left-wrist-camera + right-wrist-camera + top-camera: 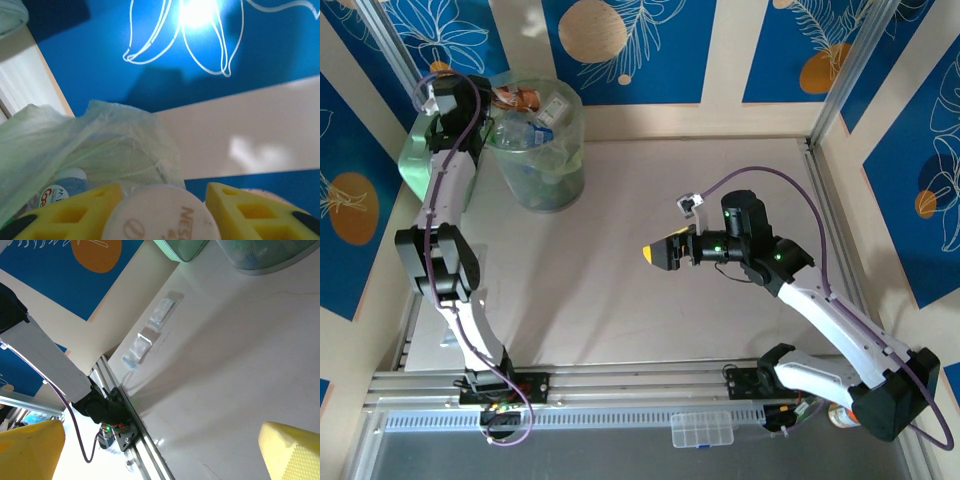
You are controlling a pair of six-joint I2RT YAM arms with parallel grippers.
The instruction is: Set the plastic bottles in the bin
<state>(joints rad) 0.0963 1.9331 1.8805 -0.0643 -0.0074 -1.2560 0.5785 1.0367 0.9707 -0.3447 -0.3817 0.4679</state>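
bottle [161, 215] between left jaws (above the bin [560, 165])

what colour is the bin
Translucent pale green; the bin shows best in the top external view.

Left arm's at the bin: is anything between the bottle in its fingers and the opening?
No obstacle visible. Only the bin, its own crumpled liner and the trash inside lie just beyond the bottle at the left gripper.

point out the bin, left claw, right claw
bin [560, 176]: top view, translucent side wall.
left claw [162, 204]: left wrist view, midway between yellow fingertips.
right claw [656, 255]: top view, at its yellow fingertips.
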